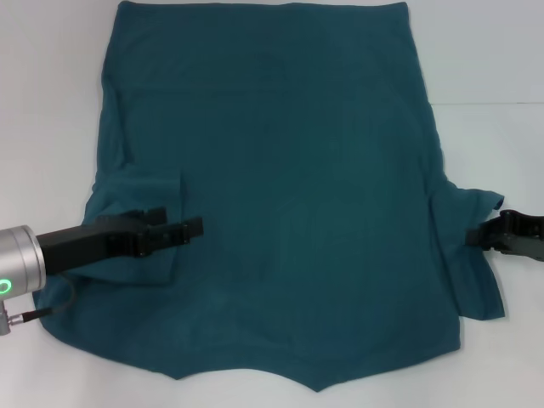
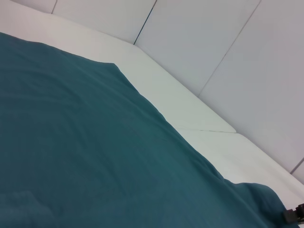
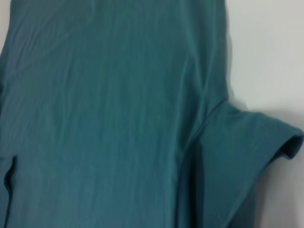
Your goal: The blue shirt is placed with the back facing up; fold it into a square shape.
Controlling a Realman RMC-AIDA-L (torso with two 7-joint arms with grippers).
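Your left tool [image 1: 191,228], wide open at eight o'clock, hovers over the dark teal-blue cotton T-shirt [image 1: 289,170], its left sleeve folded inward. Your right tool [image 1: 476,236] sits at the three-o'clock sleeve on the white desk [image 1: 493,59]; I cannot tell its grip. Dragging either may bunch the cloth, skewing the square.

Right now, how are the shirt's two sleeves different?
The left sleeve is folded inward over the blue shirt, while the right sleeve sticks out onto the white table. The left gripper reaches over its folded sleeve; the right gripper sits at its sleeve's outer edge. Both sleeves are the same plain teal.
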